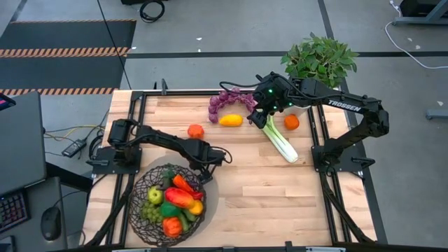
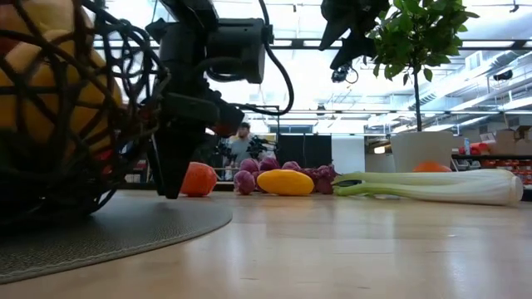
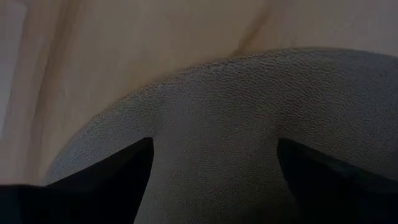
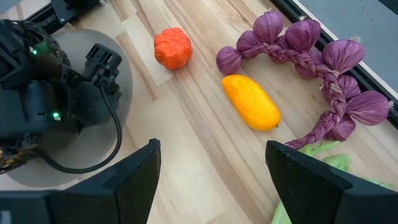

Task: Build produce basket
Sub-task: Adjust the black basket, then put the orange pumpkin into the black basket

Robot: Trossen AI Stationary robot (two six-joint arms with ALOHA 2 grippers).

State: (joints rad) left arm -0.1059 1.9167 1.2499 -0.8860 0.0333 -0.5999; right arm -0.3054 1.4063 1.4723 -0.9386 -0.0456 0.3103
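The basket (image 1: 168, 204) is seen at about seven o'clock on the worktop (image 1: 245, 189), set on a round grey mat (image 2: 125, 228), and it is already loaded with a green apple (image 1: 155, 195), peppers (image 1: 178, 198) and other pieces, so the task is judged to be well along. The mat is presumably there to keep the wire bowl from sliding.

The left end effector (image 1: 213, 162) is held low just beside the basket's rim, at its one o'clock, over the mat's edge. In its wrist view both dark fingers (image 3: 106, 180) are seen set wide apart with only grey mat between them, so nothing is gripped; a drop-off position is suggested.

The right end effector (image 1: 260, 117) hovers over the far end of the worktop, at about one o'clock. Its fingers (image 4: 134, 180) are spread wide and nothing is held between them. It is placed above the remaining produce, probably to choose the next piece: a yellow fruit (image 4: 250, 102), a braided string of purple bulbs (image 4: 311, 68) curving behind it, an orange-red tomato (image 4: 172, 48) farther toward the left arm, and the celery (image 1: 280, 142) lying flat just beneath. An orange (image 1: 291, 122) lies beside the white pot of the plant (image 1: 320, 59), which is no part of the load.
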